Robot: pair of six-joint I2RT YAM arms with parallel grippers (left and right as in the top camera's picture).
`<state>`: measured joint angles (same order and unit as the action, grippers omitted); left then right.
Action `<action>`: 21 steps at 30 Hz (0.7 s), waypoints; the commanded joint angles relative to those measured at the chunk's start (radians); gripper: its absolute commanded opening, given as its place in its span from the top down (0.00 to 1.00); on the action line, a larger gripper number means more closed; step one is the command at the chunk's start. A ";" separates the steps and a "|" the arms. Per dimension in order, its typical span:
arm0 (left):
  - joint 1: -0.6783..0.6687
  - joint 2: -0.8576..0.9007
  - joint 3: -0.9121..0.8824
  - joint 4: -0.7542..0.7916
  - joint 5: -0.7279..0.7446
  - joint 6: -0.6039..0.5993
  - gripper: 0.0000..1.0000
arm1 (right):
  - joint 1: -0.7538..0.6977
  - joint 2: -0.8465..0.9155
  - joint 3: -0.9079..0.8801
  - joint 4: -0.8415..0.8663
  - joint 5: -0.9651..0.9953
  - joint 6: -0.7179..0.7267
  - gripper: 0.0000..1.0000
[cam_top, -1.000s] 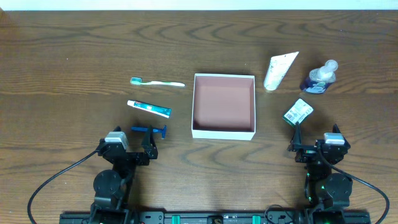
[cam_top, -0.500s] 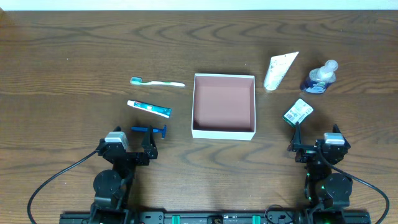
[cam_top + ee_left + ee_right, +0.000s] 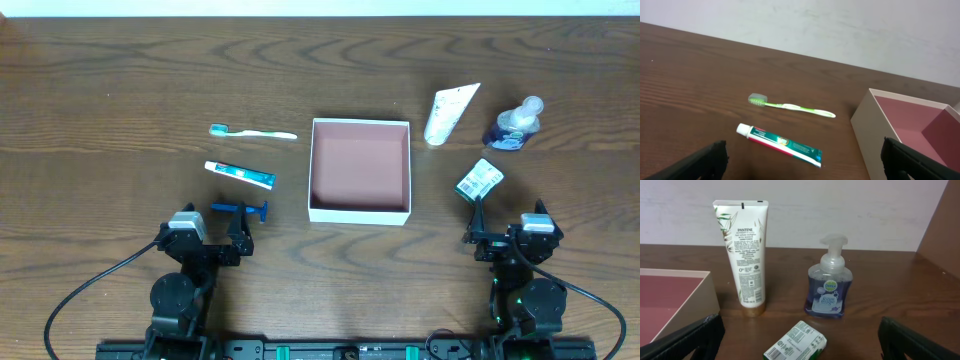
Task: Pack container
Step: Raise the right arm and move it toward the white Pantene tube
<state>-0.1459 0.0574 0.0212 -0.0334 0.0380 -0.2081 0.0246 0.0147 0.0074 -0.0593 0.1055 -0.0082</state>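
left gripper fingers spread wide, holding nothing; blue razor just ahead. right gripper likewise wide apart and empty, soap bar just ahead. container sits forward, between both grippers.

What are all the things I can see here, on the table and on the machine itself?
shallow square white-walled box: one, pinkish-brown inside, centre, empty
green-and-white toothbrush: one, left of box, far side
white-and-teal toothpaste tube: one, left of box
blue plastic razor: one, by left gripper
white squeeze tube: one, right of box
clear pump bottle: one, blue liquid, far right
green-and-white packet: one, by right gripper
wooden table: one, dark brown
left gripper: one, black, open
right gripper: one, black, open
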 commanded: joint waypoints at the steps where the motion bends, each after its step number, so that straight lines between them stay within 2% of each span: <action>1: -0.002 0.001 -0.017 -0.038 -0.027 0.013 0.02 | 0.006 -0.008 -0.002 -0.004 -0.002 -0.008 0.01; 15: -0.002 0.001 -0.017 -0.038 -0.027 0.013 0.02 | 0.006 -0.008 -0.002 0.008 -0.004 -0.004 0.01; 18: -0.002 0.001 -0.017 -0.038 -0.027 0.013 0.02 | 0.007 -0.008 -0.002 0.019 -0.122 0.075 0.01; 21: -0.002 0.001 -0.017 -0.038 -0.027 0.013 0.02 | 0.007 -0.004 0.002 0.016 -0.249 0.075 0.01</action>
<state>-0.1459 0.0574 0.0212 -0.0334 0.0380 -0.2081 0.0246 0.0147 0.0074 -0.0444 0.0082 0.0265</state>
